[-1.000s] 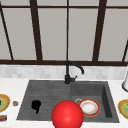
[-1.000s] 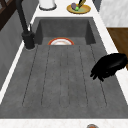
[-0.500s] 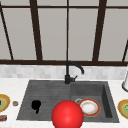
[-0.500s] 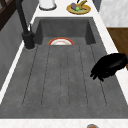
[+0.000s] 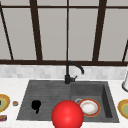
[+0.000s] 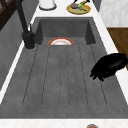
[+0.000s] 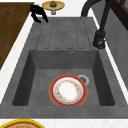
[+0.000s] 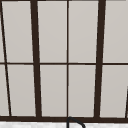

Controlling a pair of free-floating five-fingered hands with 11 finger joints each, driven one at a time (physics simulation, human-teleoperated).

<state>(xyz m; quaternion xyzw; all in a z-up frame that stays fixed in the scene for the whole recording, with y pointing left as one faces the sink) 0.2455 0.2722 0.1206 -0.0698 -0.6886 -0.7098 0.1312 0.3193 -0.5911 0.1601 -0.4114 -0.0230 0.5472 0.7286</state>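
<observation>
Left hand: hovers over the near left part of the drainboard, fingers curled downward and holding nothing; in the left side view it hangs at the board's near edge.
Nearest thing: the ribbed drainboard right under the hand; a small round item, too small to name, lies on the counter just to its left.
Risk: curled fingertips so low could scrape the ribs, I judge, or knock that small item if the hand swings left.
Red sphere: smooth, glossy, near the front rim of the sink, well right of the hand; it may hide another hand.
Plate: round, red rim, white centre, flat on the basin floor by the drain.
Sink: dark grey, matte, stone-like grain.
Faucet: black, curved spout.
</observation>
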